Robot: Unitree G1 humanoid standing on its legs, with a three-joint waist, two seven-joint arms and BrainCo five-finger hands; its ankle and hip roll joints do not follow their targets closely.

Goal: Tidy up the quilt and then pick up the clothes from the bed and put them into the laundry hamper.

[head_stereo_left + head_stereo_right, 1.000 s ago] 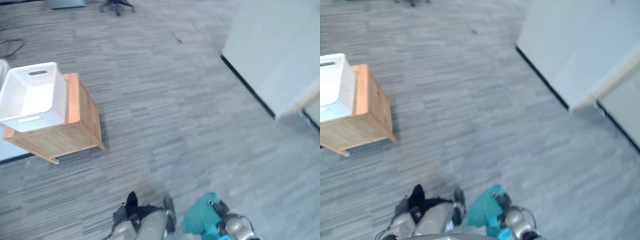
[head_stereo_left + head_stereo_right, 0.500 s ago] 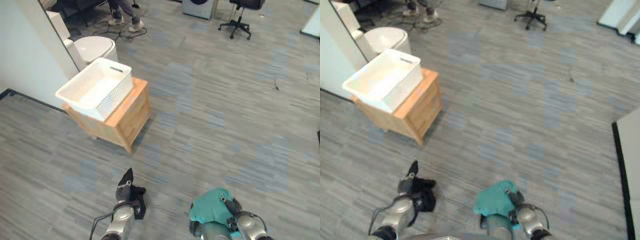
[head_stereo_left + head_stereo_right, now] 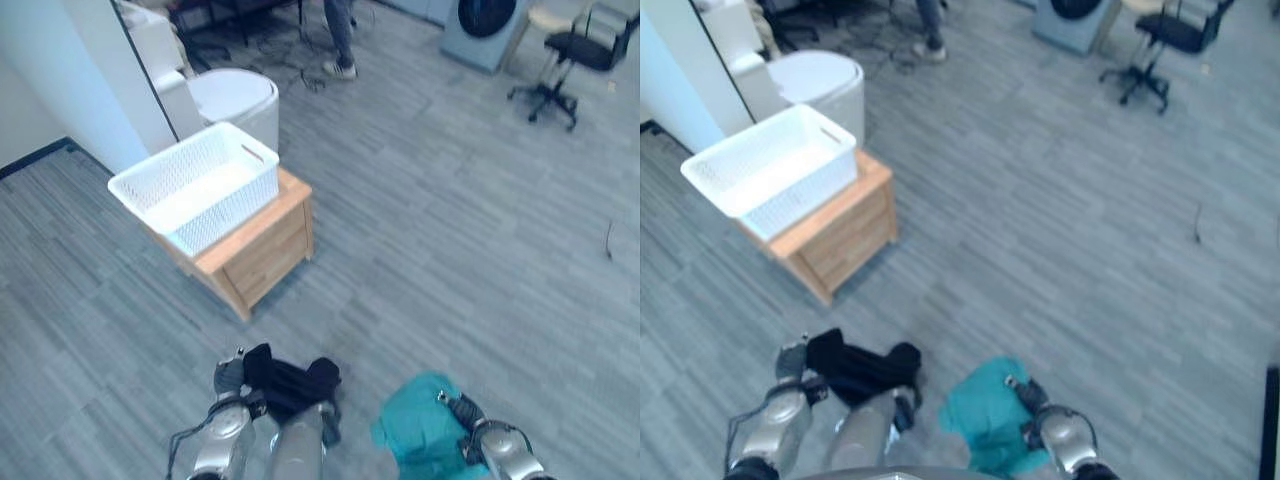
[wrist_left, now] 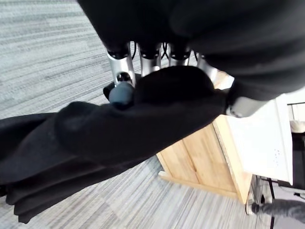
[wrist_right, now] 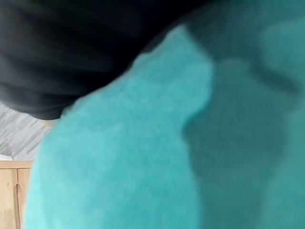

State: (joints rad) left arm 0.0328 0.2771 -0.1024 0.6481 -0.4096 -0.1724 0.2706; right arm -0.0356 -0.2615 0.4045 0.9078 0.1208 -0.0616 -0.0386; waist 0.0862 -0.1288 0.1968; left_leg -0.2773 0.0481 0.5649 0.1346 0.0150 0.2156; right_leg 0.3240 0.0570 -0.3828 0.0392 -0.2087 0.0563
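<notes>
You are looking down at a grey carpeted floor, with a white laundry hamper as the landmark ahead. It is a latticed, open-topped basket, and it sits on a low wooden bench (a small cabinet with drawer fronts), which raises its rim to a height your arms can likely reach without stooping.

Your left hand is clenched on a black garment. In the left wrist view the fingers curl over the top of the cloth and the thumb presses in from the side, so the fabric bunches in the grasp and the rest hangs loose below. This garment is on the near side of the hamper, well apart from it and lower in the head view.

Your right hand holds a teal garment against itself. The cloth is wrapped over the hand, and I cannot tell how the fingers lie beneath it. It is also on the near side of the hamper, off to the right of the black garment.

Both pieces of clothing are carried, not yet dropped, and the hamper looks empty. Judging from this, the carry to the hamper is under way.

Beyond the hamper stand a white toilet, a person's legs and an office chair.
</notes>
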